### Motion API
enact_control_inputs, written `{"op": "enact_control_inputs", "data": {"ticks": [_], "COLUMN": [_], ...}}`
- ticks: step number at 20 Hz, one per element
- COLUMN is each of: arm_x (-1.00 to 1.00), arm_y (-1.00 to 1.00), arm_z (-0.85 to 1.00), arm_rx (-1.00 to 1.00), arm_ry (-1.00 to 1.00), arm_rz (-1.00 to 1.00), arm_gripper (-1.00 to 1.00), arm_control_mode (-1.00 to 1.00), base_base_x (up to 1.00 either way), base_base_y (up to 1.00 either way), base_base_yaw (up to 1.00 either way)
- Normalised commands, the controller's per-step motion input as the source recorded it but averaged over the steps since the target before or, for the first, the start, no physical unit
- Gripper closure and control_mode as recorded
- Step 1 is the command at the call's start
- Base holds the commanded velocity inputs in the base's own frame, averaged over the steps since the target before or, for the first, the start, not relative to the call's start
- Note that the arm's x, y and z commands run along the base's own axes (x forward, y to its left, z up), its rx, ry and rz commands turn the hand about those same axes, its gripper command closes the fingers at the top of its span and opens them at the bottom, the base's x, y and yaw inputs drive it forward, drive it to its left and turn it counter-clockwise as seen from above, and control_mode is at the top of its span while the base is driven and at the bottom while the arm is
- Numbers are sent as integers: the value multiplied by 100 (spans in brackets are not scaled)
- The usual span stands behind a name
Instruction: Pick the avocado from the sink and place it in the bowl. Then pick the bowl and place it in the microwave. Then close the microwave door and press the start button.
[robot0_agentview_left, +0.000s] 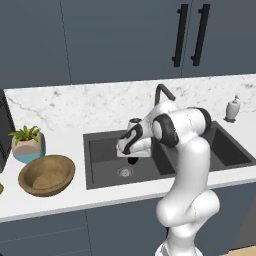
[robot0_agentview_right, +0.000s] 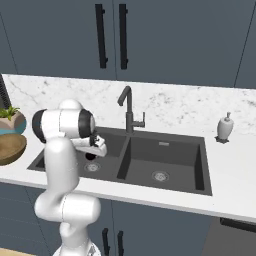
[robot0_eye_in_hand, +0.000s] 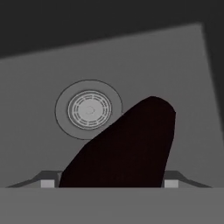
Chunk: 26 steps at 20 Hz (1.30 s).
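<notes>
- Black fruit right up against the lens in the hand view: the avocado (robot0_eye_in_hand: 127, 144) sits between the two finger tips (robot0_eye_in_hand: 47, 183), and the gripper (robot0_eye_in_hand: 109, 183) looks closed on it at a fairly wide spread, with a pad against each flank.
- From the left base view the avocado hangs as a small dark blob just under the hand, apparently clear of the basin floor. I judge the pick made and the carry to the bowl as the step in hand.
- Below it lies the round drain (robot0_eye_in_hand: 89, 109) of the left basin, so a slip here would drop the fruit back into the sink (robot0_agentview_left: 100, 150).
- The grip seems to be on the broad part of a tapering, smooth shape, which could squirt out, so steady pressure and no jerks are what this calls for.
- Next hurdle is the basin's left wall: go straight up until the fruit is well above the counter (robot0_agentview_left: 65, 200), and only then swing left.
- Further left sits the bowl (robot0_agentview_left: 47, 159), wooden and wide. Aim for its middle and come down low before letting go, so the avocado doesn't bounce or roll out.
- Just behind the bowl stands the potted plant (robot0_agentview_left: 27, 145), so keep the approach on the near side and away from the leaves.
- At the back, the tap (robot0_agentview_left: 162, 92) stands behind the wrist, well off the leftward path.
</notes>
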Motion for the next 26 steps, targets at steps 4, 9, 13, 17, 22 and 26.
{"op": "enact_control_inputs", "data": {"ticks": [4,9,13,17,22,26], "arm_x": [-57,-55,-64,-63,-45,-54], "arm_y": [11,6,17,41,57,38], "arm_z": [100,100,100,72,44,44], "arm_rx": [0,0,0,2,5,13], "arm_ry": [-3,-6,-5,0,3,0], "arm_rz": [0,0,0,8,14,16], "arm_gripper": [100,100,100,100,100,100], "arm_control_mode": [-100,-100,-100,-100,-100,-100], "base_base_x": [0,0,0,0,0,0], "base_base_y": [0,0,0,0,0,0], "base_base_yaw": [0,0,0,0,0,0]}}
